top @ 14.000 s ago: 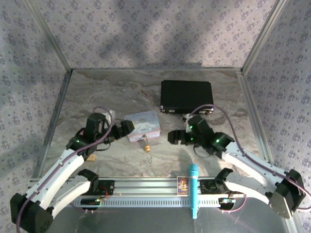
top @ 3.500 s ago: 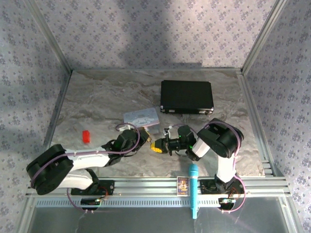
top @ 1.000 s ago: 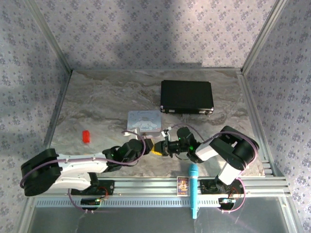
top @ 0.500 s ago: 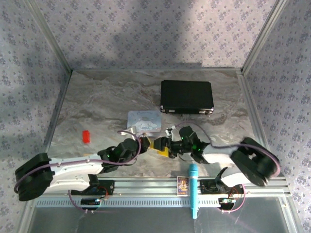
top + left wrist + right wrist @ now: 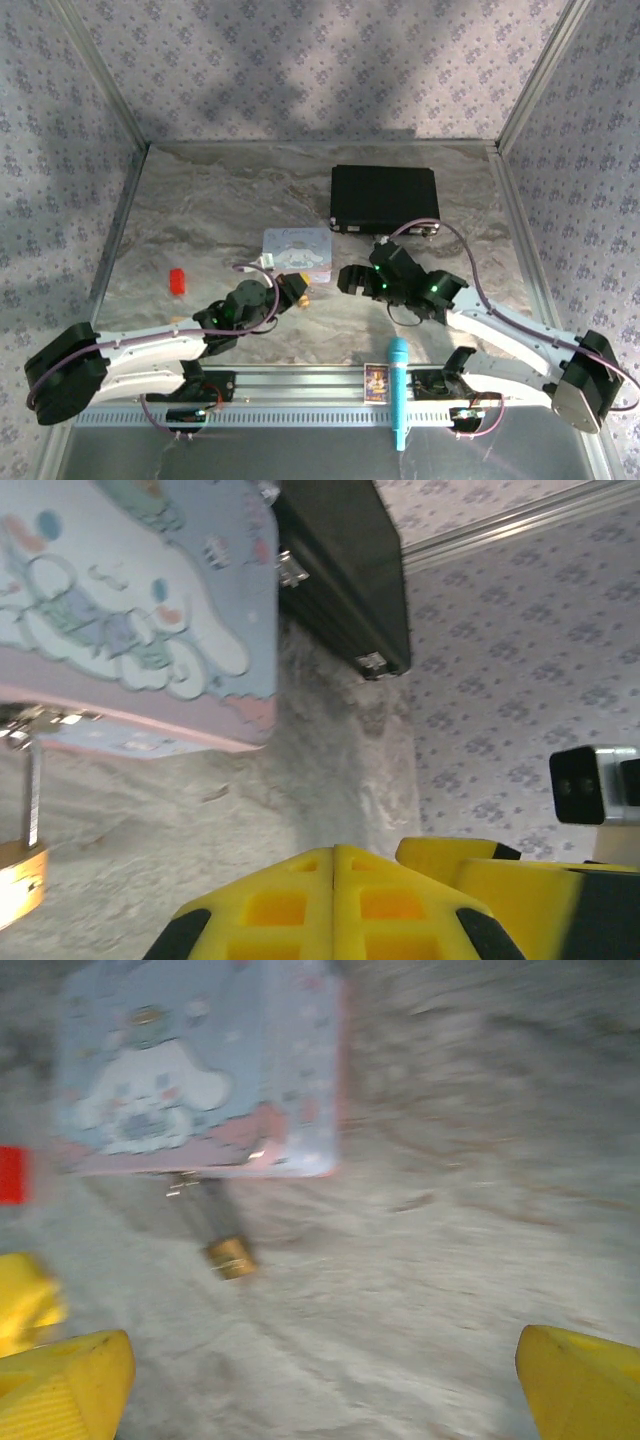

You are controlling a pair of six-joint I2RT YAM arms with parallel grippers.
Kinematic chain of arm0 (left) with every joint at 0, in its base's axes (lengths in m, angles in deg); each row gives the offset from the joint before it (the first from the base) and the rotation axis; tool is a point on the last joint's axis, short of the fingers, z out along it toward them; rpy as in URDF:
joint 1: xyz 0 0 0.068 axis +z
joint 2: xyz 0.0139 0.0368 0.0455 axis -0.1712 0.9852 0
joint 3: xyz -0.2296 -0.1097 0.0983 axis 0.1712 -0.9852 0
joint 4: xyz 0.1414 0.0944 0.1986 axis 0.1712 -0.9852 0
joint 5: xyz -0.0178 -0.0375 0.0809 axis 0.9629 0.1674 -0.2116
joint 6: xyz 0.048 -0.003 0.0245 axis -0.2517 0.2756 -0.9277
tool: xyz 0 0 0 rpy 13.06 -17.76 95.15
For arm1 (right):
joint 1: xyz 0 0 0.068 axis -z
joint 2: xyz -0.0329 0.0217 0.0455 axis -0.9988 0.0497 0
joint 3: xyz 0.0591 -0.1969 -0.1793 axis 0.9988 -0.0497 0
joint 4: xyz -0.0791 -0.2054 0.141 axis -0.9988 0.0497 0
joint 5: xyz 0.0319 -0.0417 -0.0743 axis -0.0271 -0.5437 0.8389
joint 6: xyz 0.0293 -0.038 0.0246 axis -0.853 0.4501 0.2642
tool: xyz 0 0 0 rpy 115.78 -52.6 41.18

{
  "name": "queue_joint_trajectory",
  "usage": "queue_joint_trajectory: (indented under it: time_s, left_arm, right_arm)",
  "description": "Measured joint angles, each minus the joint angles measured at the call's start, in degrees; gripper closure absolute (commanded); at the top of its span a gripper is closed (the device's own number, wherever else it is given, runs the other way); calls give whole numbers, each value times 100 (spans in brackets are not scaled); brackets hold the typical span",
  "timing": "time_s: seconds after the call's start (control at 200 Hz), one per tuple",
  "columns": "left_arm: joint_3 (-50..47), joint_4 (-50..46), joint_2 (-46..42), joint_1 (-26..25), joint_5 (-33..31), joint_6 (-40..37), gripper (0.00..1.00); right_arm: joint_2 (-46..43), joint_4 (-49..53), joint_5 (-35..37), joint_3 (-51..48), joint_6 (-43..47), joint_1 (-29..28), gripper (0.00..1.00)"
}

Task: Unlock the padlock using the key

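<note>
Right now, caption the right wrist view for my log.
Open right gripper over the marble table, facing the brass padlock at the front edge of the pastel cartoon tin.

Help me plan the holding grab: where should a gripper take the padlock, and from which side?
Probably the brass body of the padlock, pinched across its sides from above. Its thin shackle runs to the edge of the tin, so the body, lying on the table, is the free part.

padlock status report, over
Shut left gripper, open right gripper, both off the padlock. It sits at the latch of the tin, untouched. The black case behind is not in the way.
</note>
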Motion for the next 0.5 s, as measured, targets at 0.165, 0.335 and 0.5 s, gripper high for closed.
queue_joint_trajectory:
  time_s: [0.165, 0.335, 0.5]
  left_arm:
    - [9, 297, 46, 22, 70, -13, 100]
    - [7, 710, 195, 22, 151, -2, 100]
    - [4, 1272, 326, 22, 168, 9, 100]
  right_arm:
    - [-177, 745, 708, 413, 455, -232, 1]
    - [-916, -457, -17, -533, 352, 162, 7]
    - [-1045, -3143, -1349, -2210, -684, 780, 18]
